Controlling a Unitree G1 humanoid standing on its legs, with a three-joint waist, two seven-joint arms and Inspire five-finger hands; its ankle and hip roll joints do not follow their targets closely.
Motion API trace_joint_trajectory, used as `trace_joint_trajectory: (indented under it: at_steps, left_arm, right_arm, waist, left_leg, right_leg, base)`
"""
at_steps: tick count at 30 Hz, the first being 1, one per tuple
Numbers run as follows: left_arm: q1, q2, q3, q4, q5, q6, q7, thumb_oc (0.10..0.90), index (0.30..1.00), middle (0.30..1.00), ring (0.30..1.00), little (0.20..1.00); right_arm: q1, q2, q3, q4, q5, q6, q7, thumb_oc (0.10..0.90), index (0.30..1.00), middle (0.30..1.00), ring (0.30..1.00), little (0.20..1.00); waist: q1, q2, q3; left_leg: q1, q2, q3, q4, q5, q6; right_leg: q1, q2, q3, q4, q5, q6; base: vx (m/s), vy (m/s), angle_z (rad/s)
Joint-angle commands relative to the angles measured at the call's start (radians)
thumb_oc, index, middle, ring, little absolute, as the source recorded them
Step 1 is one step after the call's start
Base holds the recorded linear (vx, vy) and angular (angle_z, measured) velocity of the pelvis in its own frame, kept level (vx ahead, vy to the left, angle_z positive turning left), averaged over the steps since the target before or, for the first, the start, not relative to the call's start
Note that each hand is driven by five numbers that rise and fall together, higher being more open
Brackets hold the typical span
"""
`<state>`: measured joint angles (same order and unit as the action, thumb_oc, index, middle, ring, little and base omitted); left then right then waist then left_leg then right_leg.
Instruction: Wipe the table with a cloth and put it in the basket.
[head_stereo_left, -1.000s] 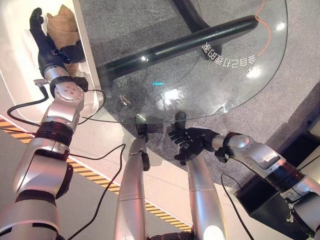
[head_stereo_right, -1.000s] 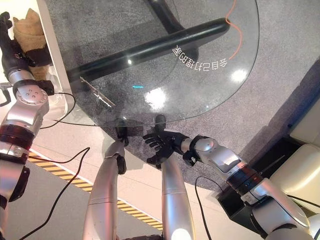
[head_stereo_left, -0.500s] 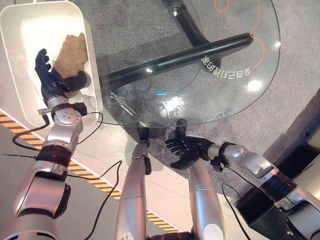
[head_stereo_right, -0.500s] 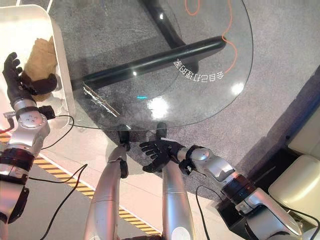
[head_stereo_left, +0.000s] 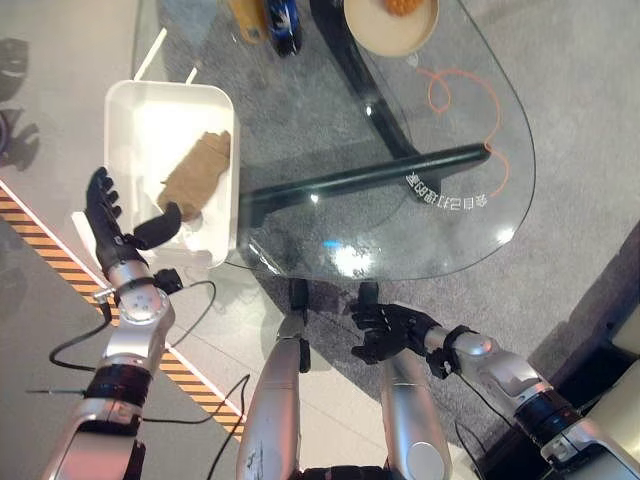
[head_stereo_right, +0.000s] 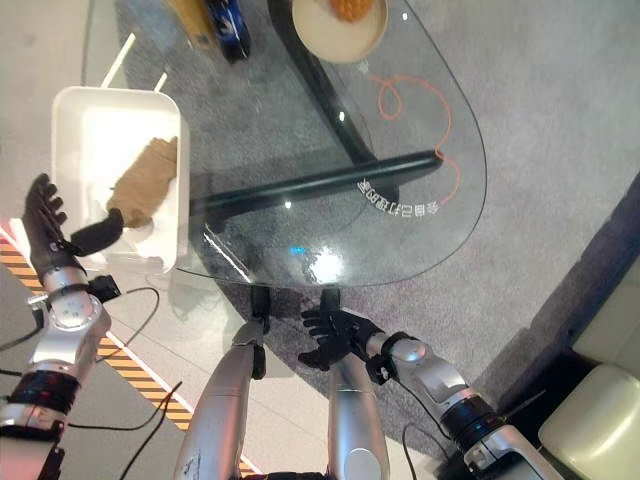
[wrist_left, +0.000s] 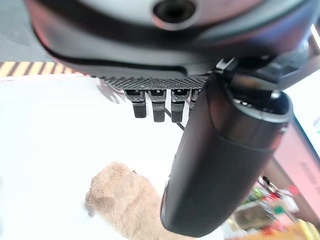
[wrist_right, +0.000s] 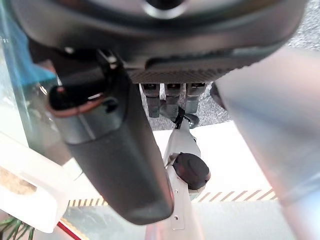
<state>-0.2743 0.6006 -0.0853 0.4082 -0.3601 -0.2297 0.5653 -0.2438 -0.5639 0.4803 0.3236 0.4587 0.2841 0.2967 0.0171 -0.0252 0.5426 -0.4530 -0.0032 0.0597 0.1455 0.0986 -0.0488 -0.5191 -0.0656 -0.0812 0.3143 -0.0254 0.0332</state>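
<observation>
The tan cloth (head_stereo_left: 196, 176) lies crumpled inside the white basket (head_stereo_left: 140, 110), which stands on the left end of the glass table (head_stereo_left: 430, 130). My left hand (head_stereo_left: 112, 243) is open just outside the basket's near edge, fingers straight and thumb pointing toward the cloth without touching it. In the left wrist view the cloth (wrist_left: 125, 202) shows past the thumb (wrist_left: 225, 150) on the basket's white bottom. My right hand (head_stereo_left: 393, 331) hangs open and holds nothing, below the table's near edge, over the carpet.
A plate (head_stereo_left: 390, 22) with food sits at the table's far end, with an orange cord (head_stereo_left: 452, 86) looped on the glass and a blue object (head_stereo_left: 280, 20) beyond. Black table legs (head_stereo_left: 360, 180) show through the glass. Yellow-black floor tape (head_stereo_left: 40, 240) runs by the basket.
The camera has shifted, so more of the table and the whole basket show. My left hand has drawn back out of the basket, off the cloth. The right hand has hardly moved.
</observation>
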Motion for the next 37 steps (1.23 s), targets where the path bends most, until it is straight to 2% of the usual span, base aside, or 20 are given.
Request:
trace_joint_trajectory:
  at_steps: [1, 4, 7, 11, 13, 17, 21, 27, 37]
  left_arm:
    - [0.023, -0.020, 0.053, -0.082, 0.085, -0.091, -0.034, 0.800, 0.900, 0.900, 0.900, 0.900]
    - [0.081, -0.051, 0.042, -0.075, 0.010, -0.065, -0.108, 0.800, 0.900, 0.900, 0.900, 0.900]
    - [0.147, -0.092, 0.018, -0.019, -0.021, -0.040, -0.209, 0.800, 0.900, 0.900, 0.900, 0.900]
    - [0.231, -0.181, -0.037, 0.105, -0.035, 0.017, -0.322, 0.800, 0.900, 0.900, 0.900, 0.900]
    - [0.256, -0.211, -0.056, 0.149, -0.025, 0.071, -0.344, 0.800, 0.900, 0.900, 0.900, 0.900]
    - [0.294, -0.307, -0.095, 0.357, -0.027, 0.122, -0.368, 0.800, 0.900, 0.900, 0.900, 0.900]
    - [0.287, -0.378, -0.127, 0.592, -0.037, 0.176, -0.396, 0.800, 0.900, 0.900, 0.900, 0.900]
    - [0.267, -0.417, -0.129, 0.787, -0.028, 0.150, -0.464, 0.800, 0.900, 0.900, 0.900, 0.900]
    - [0.234, -0.417, -0.137, 0.855, 0.000, 0.144, -0.496, 0.800, 0.900, 0.900, 0.900, 0.900]
  right_arm:
    - [0.089, 0.037, -0.049, -0.005, -0.012, -0.091, 0.007, 0.800, 0.900, 0.900, 0.900, 0.900]
    - [0.127, 0.076, -0.074, 0.067, 0.003, -0.114, -0.002, 0.800, 0.900, 0.900, 0.900, 0.900]
    - [0.163, 0.124, -0.102, 0.119, 0.000, -0.108, -0.042, 0.800, 0.900, 0.900, 0.900, 0.900]
    - [0.204, 0.169, -0.140, 0.238, -0.029, -0.112, -0.083, 0.800, 0.900, 0.900, 0.900, 0.900]
    - [0.218, 0.183, -0.153, 0.271, -0.017, -0.116, -0.088, 0.800, 0.900, 0.900, 0.900, 0.900]
    - [0.248, 0.236, -0.183, 0.415, -0.003, -0.141, -0.088, 0.800, 0.900, 0.900, 0.900, 0.900]
    - [0.243, 0.293, -0.211, 0.602, -0.001, -0.173, -0.081, 0.800, 0.900, 0.900, 0.900, 0.900]
    - [0.223, 0.342, -0.246, 0.794, 0.006, -0.211, -0.058, 0.800, 0.900, 0.900, 0.900, 0.900]
    - [0.215, 0.375, -0.255, 0.912, 0.015, -0.222, -0.036, 0.800, 0.900, 0.900, 0.900, 0.900]
  waist:
    - [-0.003, 0.025, -0.035]
    - [0.003, 0.021, -0.092]
    - [0.001, 0.021, -0.153]
    - [0.002, 0.020, -0.229]
    - [0.004, 0.019, -0.256]
    - [-0.001, 0.012, -0.330]
    - [-0.013, 0.005, -0.375]
    - [-0.028, 0.006, -0.412]
    - [-0.038, 0.011, -0.450]
  left_leg:
    - [0.106, -0.091, -0.050, 0.026, -0.088, 0.004]
    - [0.168, -0.085, -0.059, -0.028, -0.082, 0.001]
    - [0.240, -0.068, -0.066, -0.088, -0.078, -0.006]
    - [0.323, -0.052, -0.073, -0.130, -0.076, -0.010]
    - [0.346, -0.046, -0.073, -0.143, -0.075, -0.010]
    - [0.418, -0.028, -0.067, -0.181, -0.079, -0.010]
    - [0.479, -0.014, -0.051, -0.212, -0.086, -0.008]
    - [0.533, 0.000, -0.021, -0.227, -0.104, -0.003]
    - [0.570, 0.005, -0.008, -0.233, -0.127, 0.004]
  right_leg:
    - [0.165, 0.017, -0.047, -0.096, -0.031, 0.020]
    - [0.239, 0.012, -0.055, -0.143, -0.029, 0.023]
    - [0.321, 0.016, -0.061, -0.206, -0.021, 0.025]
    - [0.420, 0.021, -0.071, -0.265, -0.009, 0.026]
    - [0.448, 0.023, -0.073, -0.284, -0.002, 0.027]
    - [0.522, 0.032, -0.066, -0.330, 0.008, 0.032]
    - [0.577, 0.038, -0.056, -0.369, 0.016, 0.039]
    - [0.622, 0.045, -0.037, -0.389, 0.014, 0.041]
    - [0.652, 0.044, -0.037, -0.397, 0.007, 0.041]
  base:
    - [-0.02, -0.126, 0.03]
    - [0.00, -0.129, 0.06]
    - [0.01, -0.139, 0.09]
    - [0.03, -0.122, 0.07]
    - [0.05, -0.100, 0.09]
    - [0.05, -0.093, 0.00]
    - [0.04, -0.082, -0.02]
    - [0.04, -0.024, -0.11]
    - [0.03, -0.010, -0.07]
